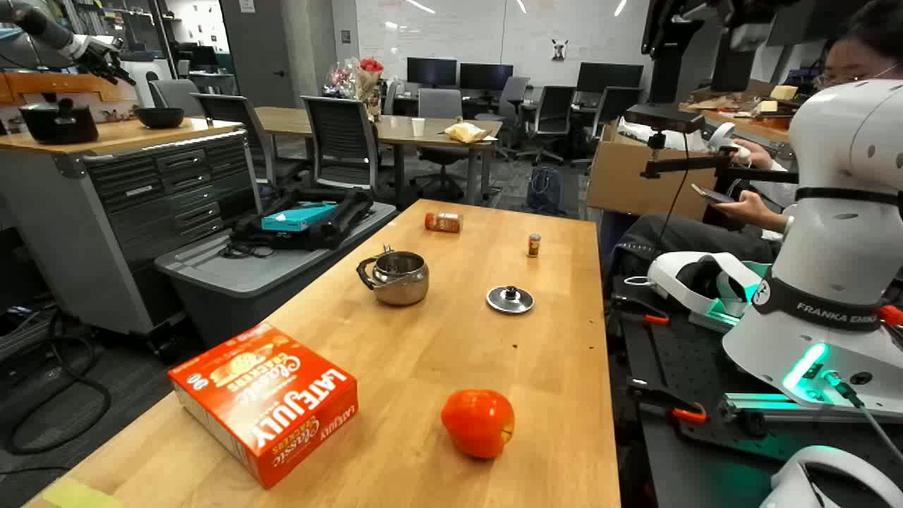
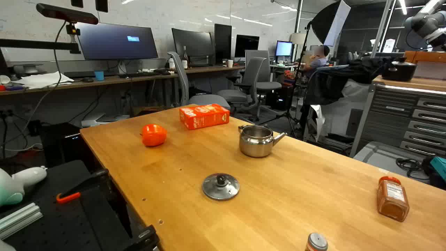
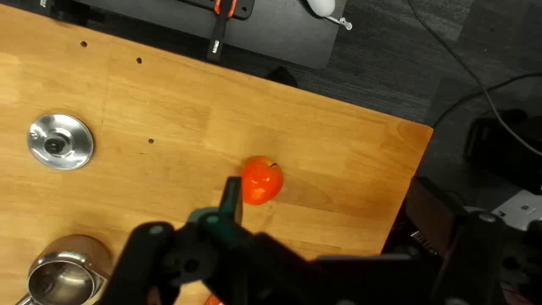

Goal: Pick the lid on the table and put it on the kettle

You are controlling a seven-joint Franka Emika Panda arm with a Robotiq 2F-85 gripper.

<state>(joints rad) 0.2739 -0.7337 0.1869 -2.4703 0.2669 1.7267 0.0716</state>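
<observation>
The lid (image 1: pixel 509 302), a flat silver disc with a dark knob, lies flat on the table, knob up. It also shows in an exterior view (image 2: pixel 221 188) and at the left of the wrist view (image 3: pixel 76 144). The kettle (image 1: pixel 402 286), a small silver pot with an open top, stands upright beside it, apart. It also shows in an exterior view (image 2: pixel 256 144) and at the wrist view's lower left (image 3: pixel 84 250). My gripper (image 3: pixel 330 190) is open and empty, fingers wide apart, high above the table. Its fingertips show at the top of an exterior view (image 2: pixel 89 4).
On the table (image 1: pixel 557 367) are an orange-red fruit (image 1: pixel 478 423), a red cracker box (image 1: pixel 268 402), a spice jar lying down (image 1: pixel 444 222) and a small shaker (image 1: pixel 534 245). The kettle's spout (image 2: pixel 279 138) points outward. A camera on an arm (image 1: pixel 663 118) stands near the robot base.
</observation>
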